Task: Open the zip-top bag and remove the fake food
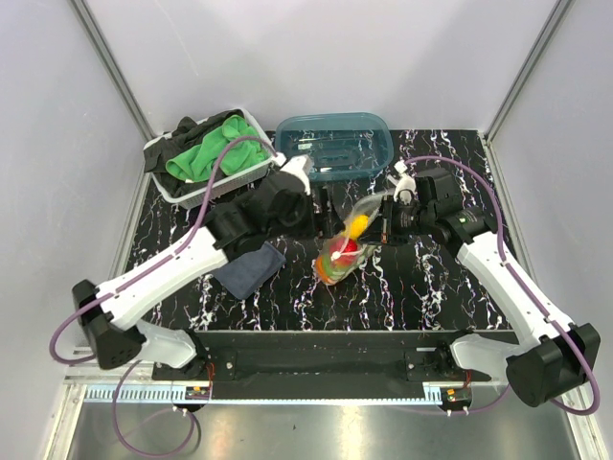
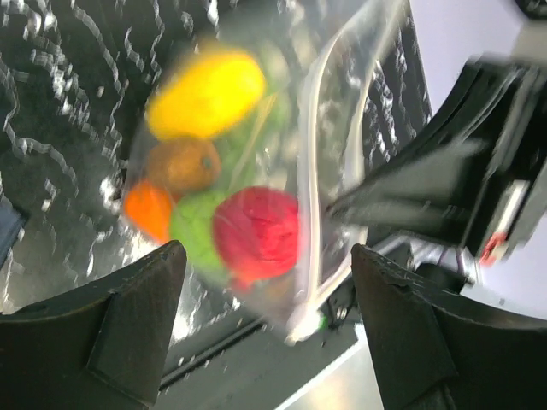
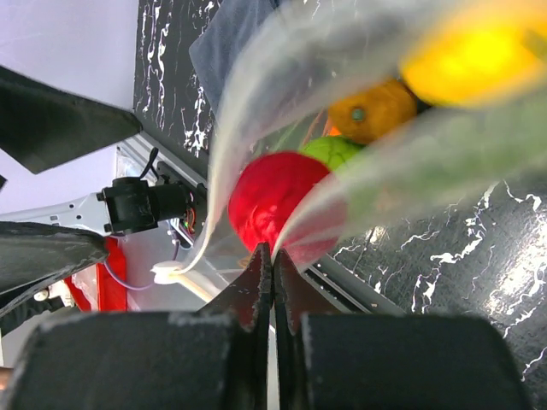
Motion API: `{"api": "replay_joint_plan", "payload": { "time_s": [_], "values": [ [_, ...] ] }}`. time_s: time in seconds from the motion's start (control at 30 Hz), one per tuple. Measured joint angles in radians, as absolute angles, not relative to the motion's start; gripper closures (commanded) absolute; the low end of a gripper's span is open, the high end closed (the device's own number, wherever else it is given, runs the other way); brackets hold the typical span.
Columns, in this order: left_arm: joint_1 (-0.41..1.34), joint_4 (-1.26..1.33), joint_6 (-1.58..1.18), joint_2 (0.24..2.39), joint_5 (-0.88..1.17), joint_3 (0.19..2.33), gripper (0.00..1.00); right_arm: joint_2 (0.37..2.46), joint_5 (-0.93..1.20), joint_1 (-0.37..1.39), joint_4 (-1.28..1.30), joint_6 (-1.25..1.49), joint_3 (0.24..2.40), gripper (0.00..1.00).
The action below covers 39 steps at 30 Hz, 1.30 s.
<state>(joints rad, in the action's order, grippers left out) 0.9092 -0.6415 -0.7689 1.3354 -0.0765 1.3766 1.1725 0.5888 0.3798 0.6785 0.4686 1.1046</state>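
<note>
The clear dotted plastic zip-top bag point(image 1: 350, 235) is pinched in the fully closed right gripper point(image 3: 272, 252); its free lip is presented just ahead of the wide-open, empty left gripper point(image 2: 265, 252).

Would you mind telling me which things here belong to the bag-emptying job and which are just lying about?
Job: clear floppy plastic zip-top bag; glossy plastic fake food inside it; right gripper, pinching the bag; left gripper, open.
Lying about: teal translucent plastic tub; white basket; green cloth in it; dark blue cloth.
</note>
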Motion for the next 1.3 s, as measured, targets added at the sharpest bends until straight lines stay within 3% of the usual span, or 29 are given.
{"api": "replay_joint_plan", "payload": {
  "time_s": [0.3, 0.63, 0.7, 0.77, 0.8, 0.87, 0.93, 1.2, 1.3],
  "values": [
    [0.933, -0.639, -0.697, 1.534, -0.102, 1.589, 0.21, 1.148, 0.590, 0.380, 0.686, 0.469, 1.087, 1.00],
    [0.933, -0.661, -0.589, 1.679, -0.075, 1.651, 0.24, 1.097, 0.566, 0.380, 0.693, 0.487, 1.052, 1.00],
    [0.933, -0.661, -0.572, 1.700, -0.070, 1.659, 0.31, 1.089, 0.562, 0.380, 0.693, 0.490, 1.046, 1.00],
    [0.933, -0.661, -0.558, 1.715, -0.064, 1.662, 0.46, 1.080, 0.559, 0.380, 0.693, 0.495, 1.039, 1.00],
    [0.933, -0.661, -0.554, 1.719, -0.062, 1.662, 0.61, 1.075, 0.558, 0.380, 0.693, 0.496, 1.034, 1.00],
    [0.928, -0.663, -0.545, 1.725, -0.056, 1.662, 0.73, 1.061, 0.558, 0.380, 0.694, 0.499, 1.022, 1.00],
    [0.923, -0.665, -0.528, 1.725, -0.045, 1.662, 0.97, 1.047, 0.557, 0.380, 0.696, 0.499, 1.010, 1.00],
    [0.878, -0.687, -0.501, 1.664, -0.021, 1.623, 1.00, 1.021, 0.541, 0.380, 0.741, 0.474, 0.988, 1.00],
    [0.867, -0.712, -0.505, 1.594, -0.021, 1.593, 1.00, 1.025, 0.539, 0.380, 0.754, 0.467, 0.988, 0.93]
  ]
}}
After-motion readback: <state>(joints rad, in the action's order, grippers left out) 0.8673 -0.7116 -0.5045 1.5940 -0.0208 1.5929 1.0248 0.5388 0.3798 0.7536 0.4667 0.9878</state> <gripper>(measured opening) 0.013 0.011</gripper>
